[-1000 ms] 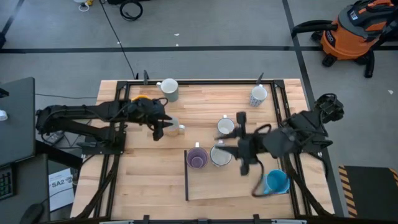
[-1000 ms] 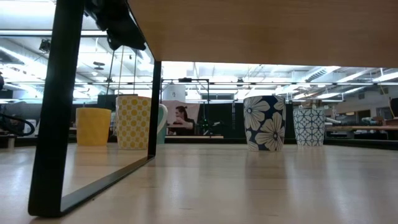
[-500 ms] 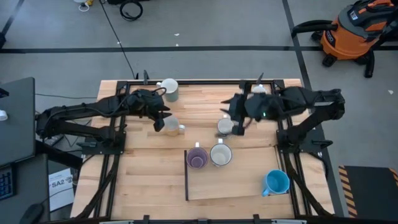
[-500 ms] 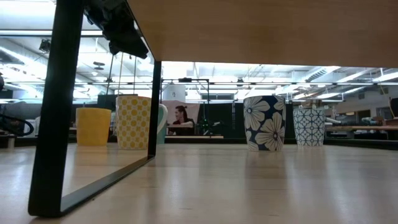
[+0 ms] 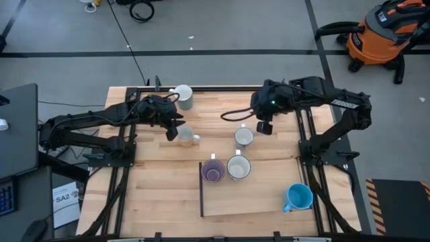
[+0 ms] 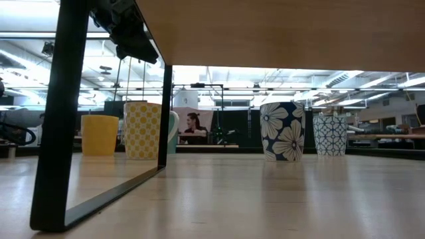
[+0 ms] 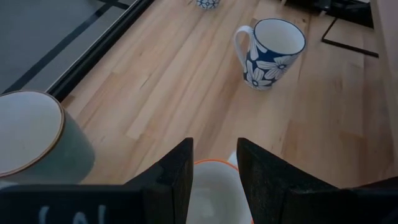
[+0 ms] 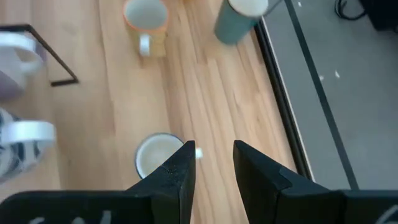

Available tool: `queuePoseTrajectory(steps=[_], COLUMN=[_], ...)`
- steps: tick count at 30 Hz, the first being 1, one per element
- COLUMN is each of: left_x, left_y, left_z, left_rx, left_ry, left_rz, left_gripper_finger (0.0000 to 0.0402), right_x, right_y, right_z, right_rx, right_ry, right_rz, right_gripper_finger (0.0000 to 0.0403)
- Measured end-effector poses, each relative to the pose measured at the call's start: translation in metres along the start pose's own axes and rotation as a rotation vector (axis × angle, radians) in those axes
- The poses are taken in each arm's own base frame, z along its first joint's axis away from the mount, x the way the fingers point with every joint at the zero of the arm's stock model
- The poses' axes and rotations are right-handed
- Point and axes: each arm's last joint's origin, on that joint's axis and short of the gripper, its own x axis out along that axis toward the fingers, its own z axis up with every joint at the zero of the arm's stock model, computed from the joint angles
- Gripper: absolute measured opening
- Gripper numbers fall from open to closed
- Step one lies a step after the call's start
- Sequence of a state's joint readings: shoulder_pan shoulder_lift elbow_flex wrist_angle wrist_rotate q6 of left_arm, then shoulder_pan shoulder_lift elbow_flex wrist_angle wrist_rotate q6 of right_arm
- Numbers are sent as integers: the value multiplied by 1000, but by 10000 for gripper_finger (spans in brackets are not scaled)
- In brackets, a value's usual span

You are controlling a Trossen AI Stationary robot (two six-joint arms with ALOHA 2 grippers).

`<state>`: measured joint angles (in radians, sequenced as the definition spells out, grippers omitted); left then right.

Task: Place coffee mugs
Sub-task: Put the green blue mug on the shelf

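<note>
Several coffee mugs stand upright on their bases. An orange-rimmed yellow-patterned mug [image 5: 187,138] is just beside my left gripper [image 5: 172,132], which hangs open above it [image 7: 214,163], clear of its rim [image 7: 211,186] and well above it in the low view [image 6: 129,36]. A blue-flowered mug [image 5: 244,136] stands under my right gripper [image 5: 263,126], which is open and empty [image 8: 211,163]. A purple mug [image 5: 213,171], a white mug [image 5: 238,167] and a blue mug [image 5: 297,197] sit on a raised wooden shelf [image 5: 255,202]. A grey-green mug [image 5: 182,97] stands at the far edge.
The shelf stands on a black leg [image 6: 63,119] at its left end. A plain yellow mug [image 6: 99,135] and a pale patterned mug [image 6: 330,135] show in the low view. Black rails [image 5: 215,87] run along the table's edges. Bare wood lies at the near left.
My right gripper has swung from over the white mug on the shelf toward the far edge, turning as it went, and now hangs over the flowered mug. My left gripper has shifted a little toward the far edge. No mug has moved.
</note>
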<state>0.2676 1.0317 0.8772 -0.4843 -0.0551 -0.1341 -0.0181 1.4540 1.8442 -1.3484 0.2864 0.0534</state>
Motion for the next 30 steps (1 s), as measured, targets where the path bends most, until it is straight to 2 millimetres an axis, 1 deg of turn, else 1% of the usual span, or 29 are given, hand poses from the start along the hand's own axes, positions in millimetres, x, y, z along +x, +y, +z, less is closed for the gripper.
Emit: queuePoseTrajectory(steps=[5, 10, 18, 22, 26, 30], left_x=[0, 0, 0, 0, 0, -1], left_y=[0, 0, 0, 1, 9, 27], left_z=[0, 0, 0, 1, 7, 14], left_rx=[0, -1, -2, -1, -1, 3], left_ry=[0, 0, -2, -15, -66, -126], left_rz=[0, 0, 1, 45, 103, 170], left_gripper_finger=[130, 130, 130, 130, 130, 130], right_x=[4, 11, 31, 45, 60, 75], right_y=[-10, -15, -22, -27, -32, -37], right_z=[-4, -17, -36, -45, -52, -57], right_rx=[15, 32, 81, 117, 148, 165], right_ry=[45, 83, 28, -1, -20, -11], right_rz=[-26, -13, 51, 62, 57, 40], right_gripper_finger=[115, 115, 114, 114, 114, 114])
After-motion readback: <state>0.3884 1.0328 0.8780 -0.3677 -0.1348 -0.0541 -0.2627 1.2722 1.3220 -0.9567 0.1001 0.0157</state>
